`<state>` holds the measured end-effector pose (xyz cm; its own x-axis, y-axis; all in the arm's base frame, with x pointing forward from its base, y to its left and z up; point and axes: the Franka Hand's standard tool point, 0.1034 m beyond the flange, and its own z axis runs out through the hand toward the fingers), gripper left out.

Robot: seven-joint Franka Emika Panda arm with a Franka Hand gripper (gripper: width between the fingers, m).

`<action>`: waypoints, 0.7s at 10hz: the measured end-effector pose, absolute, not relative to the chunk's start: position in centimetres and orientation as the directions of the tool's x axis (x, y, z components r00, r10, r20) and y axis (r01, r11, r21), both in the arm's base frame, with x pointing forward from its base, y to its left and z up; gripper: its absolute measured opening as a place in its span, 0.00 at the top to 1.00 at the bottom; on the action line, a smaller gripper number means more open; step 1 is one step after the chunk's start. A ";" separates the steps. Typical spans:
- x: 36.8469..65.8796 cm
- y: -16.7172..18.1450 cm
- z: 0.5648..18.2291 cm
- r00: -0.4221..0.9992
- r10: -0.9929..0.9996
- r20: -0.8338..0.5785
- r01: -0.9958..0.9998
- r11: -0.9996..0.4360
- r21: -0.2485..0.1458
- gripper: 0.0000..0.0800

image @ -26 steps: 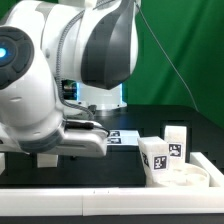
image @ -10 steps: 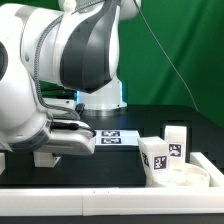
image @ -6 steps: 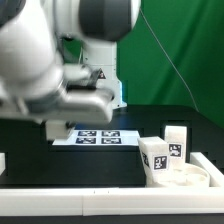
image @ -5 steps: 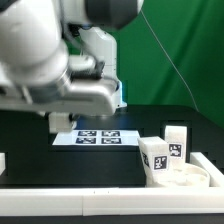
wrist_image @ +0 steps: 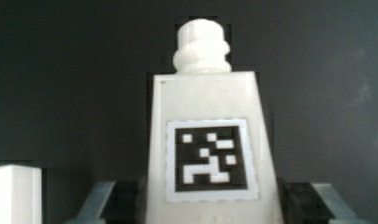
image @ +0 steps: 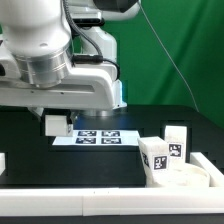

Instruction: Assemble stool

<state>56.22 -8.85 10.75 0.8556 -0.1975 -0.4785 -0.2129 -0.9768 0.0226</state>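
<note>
At the exterior view's left, our gripper is up off the table now (a sec ago it sat low), clamped on the held leg, peg end pointing away from the jaws. Mid-table: the marker board. At the right: the seat w/ front leg and rear leg upright; socketed or not, we can't tell. So 3rd leg is picked up, prob. bound for the seat.
</note>
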 end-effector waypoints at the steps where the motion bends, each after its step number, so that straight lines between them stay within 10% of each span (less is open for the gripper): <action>1: 58.0 -6.3 13.3 0.892 -0.201 -0.405 -0.213 -0.977 0.015 0.58; 3: 60.3 -4.4 17.1 0.937 -0.221 -0.269 -0.230 -0.973 -0.001 0.58; 7: 61.8 -4.6 17.1 0.974 -0.227 0.010 -0.227 -0.974 -0.019 0.58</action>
